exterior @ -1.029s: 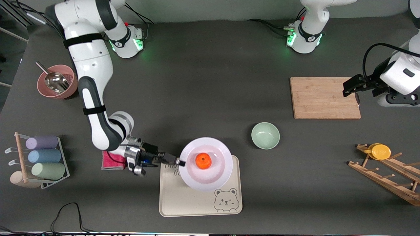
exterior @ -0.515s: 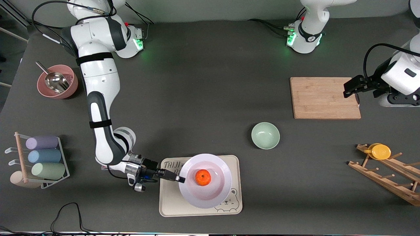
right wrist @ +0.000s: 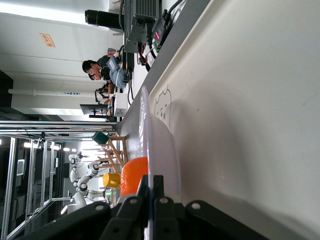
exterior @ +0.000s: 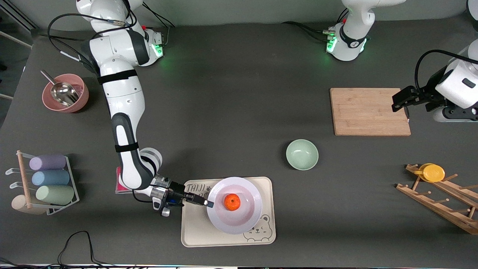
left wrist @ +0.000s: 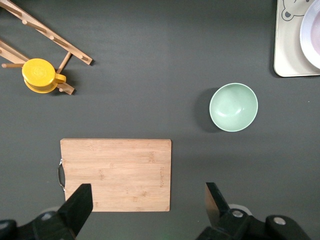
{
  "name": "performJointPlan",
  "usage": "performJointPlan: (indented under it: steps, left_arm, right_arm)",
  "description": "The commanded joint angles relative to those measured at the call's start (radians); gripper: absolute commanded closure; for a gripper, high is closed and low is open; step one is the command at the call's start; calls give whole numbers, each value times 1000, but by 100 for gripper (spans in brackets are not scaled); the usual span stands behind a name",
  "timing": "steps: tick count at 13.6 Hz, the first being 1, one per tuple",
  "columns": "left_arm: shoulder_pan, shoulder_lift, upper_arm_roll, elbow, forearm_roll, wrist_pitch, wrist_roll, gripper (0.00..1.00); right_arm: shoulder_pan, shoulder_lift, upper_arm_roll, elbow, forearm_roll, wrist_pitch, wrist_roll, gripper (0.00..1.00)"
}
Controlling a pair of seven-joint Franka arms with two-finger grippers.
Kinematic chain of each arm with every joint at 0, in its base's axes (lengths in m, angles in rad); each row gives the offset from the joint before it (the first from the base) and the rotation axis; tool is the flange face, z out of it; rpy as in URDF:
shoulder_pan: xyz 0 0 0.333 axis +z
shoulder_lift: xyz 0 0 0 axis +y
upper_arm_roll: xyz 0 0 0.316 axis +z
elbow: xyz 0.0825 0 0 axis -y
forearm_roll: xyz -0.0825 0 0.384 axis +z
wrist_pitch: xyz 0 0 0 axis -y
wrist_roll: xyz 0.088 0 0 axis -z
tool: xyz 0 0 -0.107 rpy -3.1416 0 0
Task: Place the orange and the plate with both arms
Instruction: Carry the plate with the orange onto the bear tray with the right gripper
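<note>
Under plate (exterior: 234, 205), tray (exterior: 194, 228) lettering part hidden; bear half covered.

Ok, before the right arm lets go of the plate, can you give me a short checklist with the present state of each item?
1. Right gripper shut on the plate rim: ok.
2. Orange sits in the plate's middle: ok.
3. Plate is over the bear tray: ok.
4. Plate rests flat on the tray: cannot tell; the right wrist view shows its rim close to the tray surface, but contact is not clear.
5. Left gripper open, waiting over the wooden board edge, away from the plate: ok.
6. Green bowl stands apart from the tray: ok.
</note>
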State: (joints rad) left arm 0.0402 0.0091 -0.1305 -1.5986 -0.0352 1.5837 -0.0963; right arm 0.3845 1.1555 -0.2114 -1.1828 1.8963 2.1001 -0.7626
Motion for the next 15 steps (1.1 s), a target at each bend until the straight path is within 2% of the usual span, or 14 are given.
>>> performJointPlan:
  steps: [1,2,3,5,7,10,12,15]
  left_arm:
    - [7,-8,-1,2,-11,9,17,0]
    - [7,-8,0,2,-11,16,17,0]
    - [7,-6,0,2,-11,22,17,0]
    - [10,-3,0,2,-11,30,17,0]
    - [10,-3,2,0,-11,47,17,0]
    - [12,-1,5,-1,-9,50,17,0]
    - [10,-1,3,0,-9,55,17,0]
    - [12,0,3,-1,-9,73,17,0]
  right_arm:
    - [10,27,1,42,-11,5,3,100]
    - [10,27,1,40,-11,5,3,86]
    - [11,27,1,38,-11,12,3,57]
    - [14,27,1,34,-13,25,9,43]
    - [14,24,0,31,-17,25,12,38]
    - [14,16,-5,29,-31,25,22,38]
    - [13,4,-11,28,-103,25,54,38]
    - [7,-42,-42,28,-265,21,228,38]
